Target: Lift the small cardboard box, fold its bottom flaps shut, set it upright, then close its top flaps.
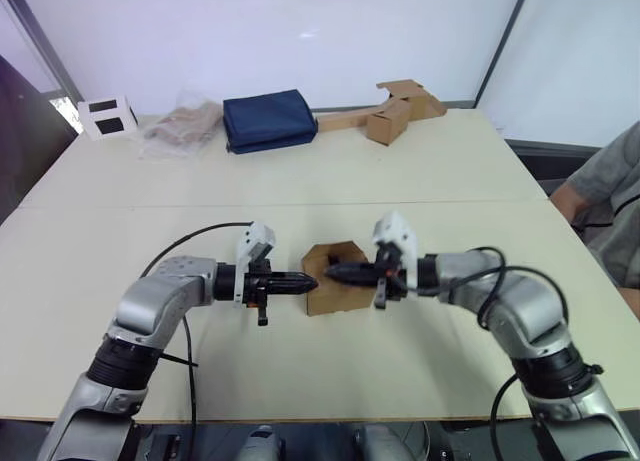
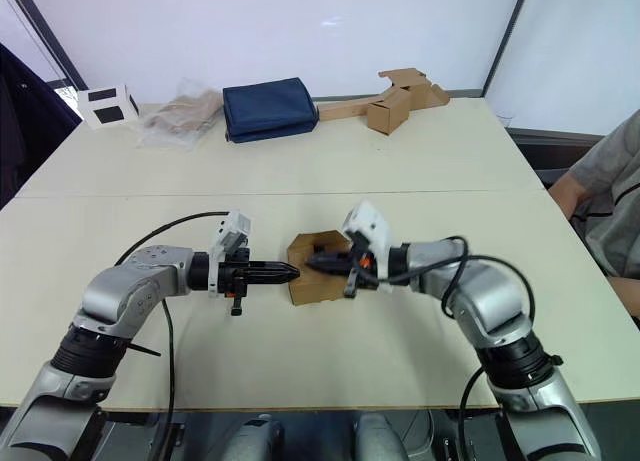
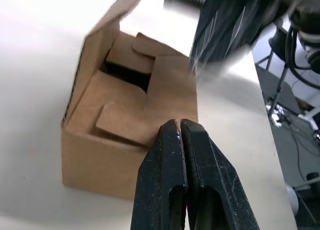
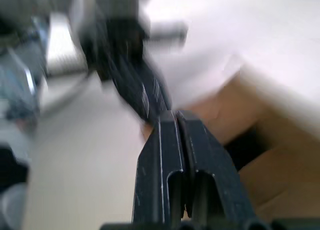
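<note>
The small cardboard box (image 1: 338, 289) stands on the table's near middle, between my two grippers. Its top flaps (image 3: 167, 83) are partly folded inward, leaving a dark gap, and one flap (image 3: 107, 33) still stands up on the far side. Its bottom flaps are hidden beneath it. My left gripper (image 1: 313, 281) is shut, its tips (image 3: 180, 123) at the box's near top edge on the left side. From the right, my right gripper (image 1: 329, 273) reaches over the top opening, shut on nothing (image 4: 174, 115).
Along the table's back edge lie a white box with black squares (image 1: 108, 116), a clear plastic bag (image 1: 182, 126), a folded navy cloth (image 1: 268, 119) and another brown box with long strips (image 1: 392, 111). A person (image 1: 612, 206) sits at the right edge.
</note>
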Motion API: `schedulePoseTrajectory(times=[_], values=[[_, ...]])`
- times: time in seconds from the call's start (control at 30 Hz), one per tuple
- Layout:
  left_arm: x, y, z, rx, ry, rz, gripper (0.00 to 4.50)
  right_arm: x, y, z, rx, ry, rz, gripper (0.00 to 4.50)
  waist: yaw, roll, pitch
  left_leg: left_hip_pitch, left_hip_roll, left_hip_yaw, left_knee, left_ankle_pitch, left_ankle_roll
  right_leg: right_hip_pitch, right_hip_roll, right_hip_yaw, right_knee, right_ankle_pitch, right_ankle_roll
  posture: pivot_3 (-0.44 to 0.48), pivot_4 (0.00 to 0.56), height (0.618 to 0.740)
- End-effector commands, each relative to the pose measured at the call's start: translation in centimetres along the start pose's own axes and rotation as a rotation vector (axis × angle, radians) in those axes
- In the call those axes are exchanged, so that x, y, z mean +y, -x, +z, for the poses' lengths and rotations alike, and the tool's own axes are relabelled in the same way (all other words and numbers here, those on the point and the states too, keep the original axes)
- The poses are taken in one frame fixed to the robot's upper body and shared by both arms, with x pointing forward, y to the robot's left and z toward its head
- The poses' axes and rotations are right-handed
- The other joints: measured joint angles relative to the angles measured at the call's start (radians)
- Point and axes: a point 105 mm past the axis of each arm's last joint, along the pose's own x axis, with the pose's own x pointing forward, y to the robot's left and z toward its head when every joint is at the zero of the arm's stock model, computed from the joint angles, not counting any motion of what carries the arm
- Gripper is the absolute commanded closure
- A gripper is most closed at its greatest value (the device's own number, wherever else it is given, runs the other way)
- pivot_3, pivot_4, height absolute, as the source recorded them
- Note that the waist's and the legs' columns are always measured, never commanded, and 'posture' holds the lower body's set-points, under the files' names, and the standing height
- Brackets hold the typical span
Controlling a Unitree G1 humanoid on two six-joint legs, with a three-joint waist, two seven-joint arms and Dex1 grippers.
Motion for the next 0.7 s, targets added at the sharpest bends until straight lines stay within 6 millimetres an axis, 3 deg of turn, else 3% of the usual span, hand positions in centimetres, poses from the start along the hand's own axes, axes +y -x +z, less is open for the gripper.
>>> schedulePoseTrajectory(times=[0.03, 0.23, 0.37, 0.53, 0.7], values=[[0.2, 0.1, -0.1, 0.009, 0.001, 0.008, 4.42, -2.3, 0.3, 2.4, -0.097, 0.011, -0.085, 4.50, -0.001, 0.000, 0.000, 0.000, 0.000, 0.000, 0.000, 0.000, 0.000, 0.000, 0.000, 0.000, 0.000, 0.000, 0.000, 0.000, 0.150, 0.740], [0.2, 0.1, -0.6, 0.028, -0.001, 0.005, 4.42, -5.6, -1.2, -1.2, 0.075, 0.068, -0.180, 4.50, -0.002, 0.000, 0.000, 0.000, 0.000, 0.000, 0.000, 0.000, 0.000, 0.000, 0.000, 0.000, 0.000, 0.000, 0.000, 0.000, 0.150, 0.740], [0.1, 0.3, -0.7, 0.029, -0.004, 0.016, 4.42, -4.6, -1.9, -3.2, 0.169, 0.095, -0.090, 4.50, -0.003, 0.000, 0.000, 0.000, 0.000, 0.000, -0.001, 0.000, 0.000, 0.000, 0.000, 0.000, 0.000, 0.000, 0.000, 0.000, 0.150, 0.740], [0.0, 1.0, 1.0, -0.052, 0.012, 0.037, 4.42, -2.6, -1.4, -3.9, 0.170, 0.080, -0.001, 4.50, -0.001, 0.000, 0.000, 0.000, 0.000, 0.000, 0.000, 0.000, 0.000, 0.000, 0.000, 0.000, 0.000, 0.000, 0.000, 0.000, 0.150, 0.740], [0.5, 2.0, 2.2, -0.082, 0.000, 0.074, 4.42, -2.3, -0.9, -4.6, 0.184, 0.065, -0.009, 4.50, -0.002, 0.000, 0.000, 0.000, 0.000, 0.000, 0.000, 0.000, 0.000, 0.000, 0.000, 0.000, 0.000, 0.000, 0.000, 0.000, 0.150, 0.740]])
